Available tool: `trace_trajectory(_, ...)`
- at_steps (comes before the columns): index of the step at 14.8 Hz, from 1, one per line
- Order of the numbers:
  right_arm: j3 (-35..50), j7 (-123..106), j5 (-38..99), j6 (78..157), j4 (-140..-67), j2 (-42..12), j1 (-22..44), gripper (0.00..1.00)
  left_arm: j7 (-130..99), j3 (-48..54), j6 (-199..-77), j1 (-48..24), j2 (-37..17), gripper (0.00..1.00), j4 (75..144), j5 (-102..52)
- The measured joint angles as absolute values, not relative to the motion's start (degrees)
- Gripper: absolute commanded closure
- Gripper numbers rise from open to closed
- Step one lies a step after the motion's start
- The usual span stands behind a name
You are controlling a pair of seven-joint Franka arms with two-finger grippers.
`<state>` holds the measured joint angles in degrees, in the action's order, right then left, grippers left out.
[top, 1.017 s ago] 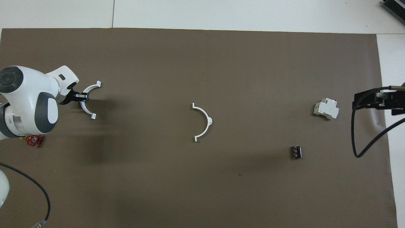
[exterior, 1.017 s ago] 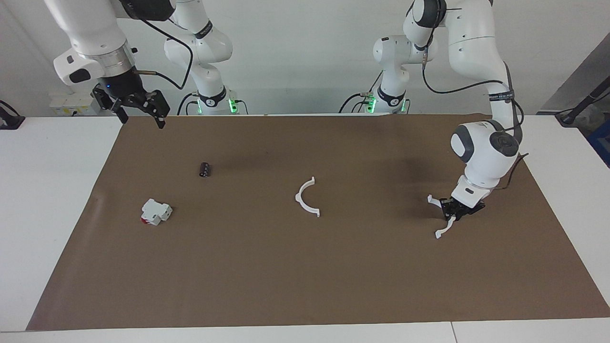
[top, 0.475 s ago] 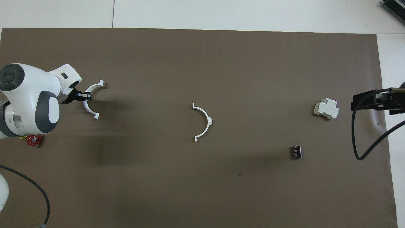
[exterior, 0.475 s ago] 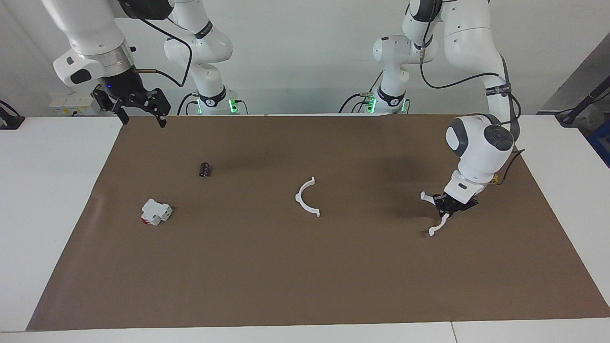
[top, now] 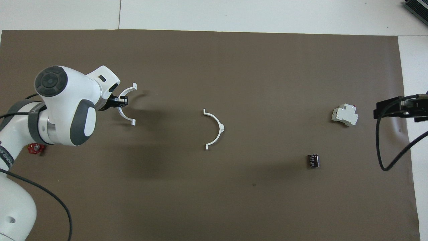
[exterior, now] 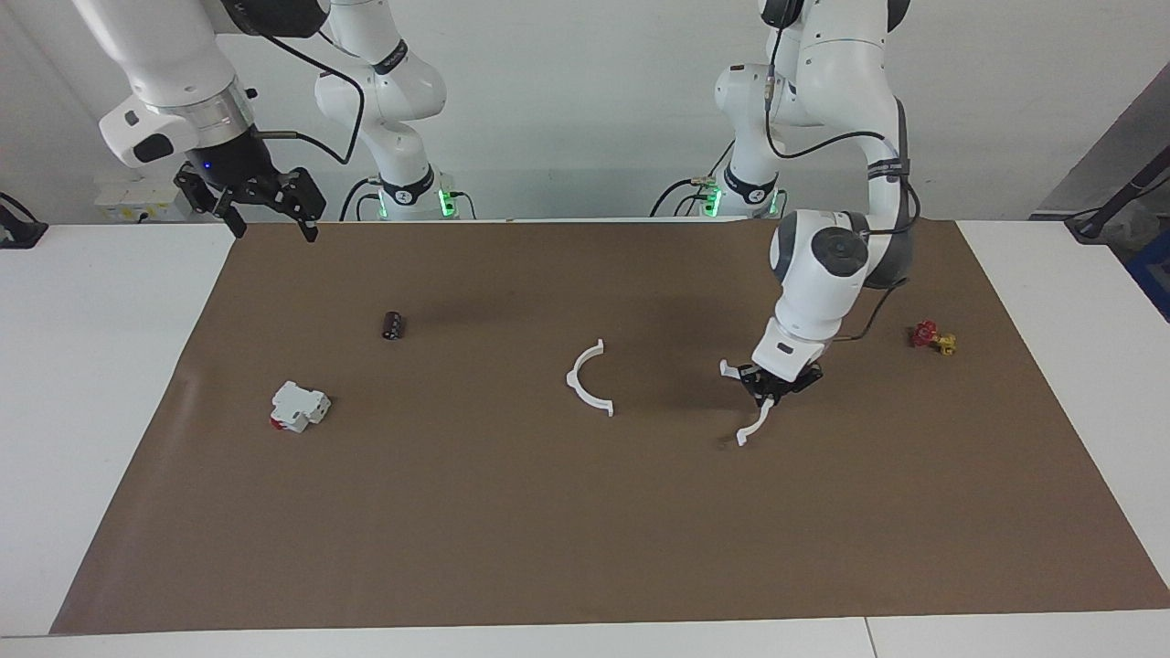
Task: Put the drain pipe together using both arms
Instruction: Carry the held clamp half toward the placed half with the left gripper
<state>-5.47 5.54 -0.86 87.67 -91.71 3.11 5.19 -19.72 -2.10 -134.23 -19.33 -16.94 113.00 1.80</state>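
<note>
Item 1: my left gripper (exterior: 766,391) is holding one white half-ring arc (exterior: 751,402), fingers clamped on its middle, over the brown mat (exterior: 585,512) toward the left arm's end of the tabletop (exterior: 101,366).

Item 2: the second half-ring arc (exterior: 586,380) is lying flat near the mat's centre, apart from the held one.

Item 3: my right gripper (exterior: 267,212) is waiting in the air over the mat's edge at the right arm's end, fingers spread apart.

Item 4: a black cylinder (exterior: 393,324) and a white-and-red block (exterior: 298,406) are sitting toward the right arm's end; a small red-and-yellow piece (exterior: 932,337) is lying toward the left arm's.
</note>
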Motion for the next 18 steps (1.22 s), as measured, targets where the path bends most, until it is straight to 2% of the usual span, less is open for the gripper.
trace_trajectory(6,-5.45,5.54,-0.47,87.61,-91.71,3.11,5.19,0.0,-29.98,-2.04,-135.18,-26.88,-17.94,1.0,113.24,2.83)
trace_trajectory(9,-5.43,5.54,-0.46,87.61,-91.71,3.16,5.2,0.0,-30.52,-2.03,-137.98,-29.68,-18.06,1.0,115.73,2.85)
trace_trajectory(18,-5.16,5.54,-0.44,87.61,-91.71,3.21,5.61,0.0,-34.33,-2.32,-140.78,-34.37,-17.23,1.0,118.36,3.25)
